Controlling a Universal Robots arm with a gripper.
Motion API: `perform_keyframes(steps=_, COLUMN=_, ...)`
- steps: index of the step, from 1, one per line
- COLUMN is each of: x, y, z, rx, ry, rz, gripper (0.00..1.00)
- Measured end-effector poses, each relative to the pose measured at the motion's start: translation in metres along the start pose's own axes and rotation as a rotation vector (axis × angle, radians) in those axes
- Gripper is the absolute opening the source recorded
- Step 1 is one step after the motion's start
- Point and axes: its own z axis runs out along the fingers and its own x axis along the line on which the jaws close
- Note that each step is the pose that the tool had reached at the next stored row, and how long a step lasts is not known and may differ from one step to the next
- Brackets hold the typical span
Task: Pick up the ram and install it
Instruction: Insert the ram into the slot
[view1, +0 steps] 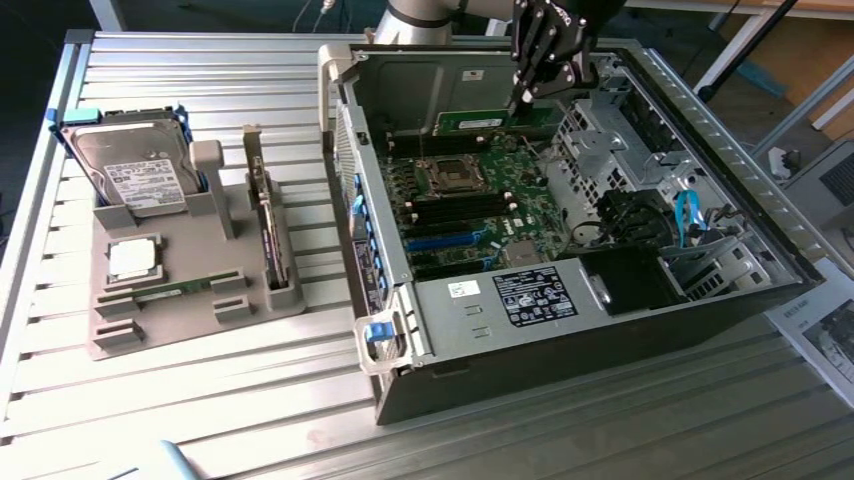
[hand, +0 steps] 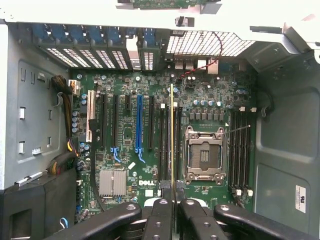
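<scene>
Wrist view shows my ram edge-on as a thin gold line, chips hidden. My pincer is clamped on it over the motherboard, inside the open case. I cannot tell whether it touches a slot. I count two sticks: mine, and a second ram lying in the grey holder outside. The processor socket sits just beside my stick, with case walls on all sides.

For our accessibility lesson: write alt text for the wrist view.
The claw grips a RAM stick, seen edge-on, over the motherboard inside an open computer case, near the empty processor socket.
</scene>
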Motion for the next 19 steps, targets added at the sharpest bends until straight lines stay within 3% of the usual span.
perform_keyframes(steps=7, x=-0.001, y=0.0017, z=0.0006, rx=0.0006, ry=-0.0001, rz=0.000, gripper=0.12)
perform_keyframes(steps=19, x=0.000, y=0.0018, z=0.0247, rx=0.0015, ry=0.0002, rz=0.000, gripper=0.12)
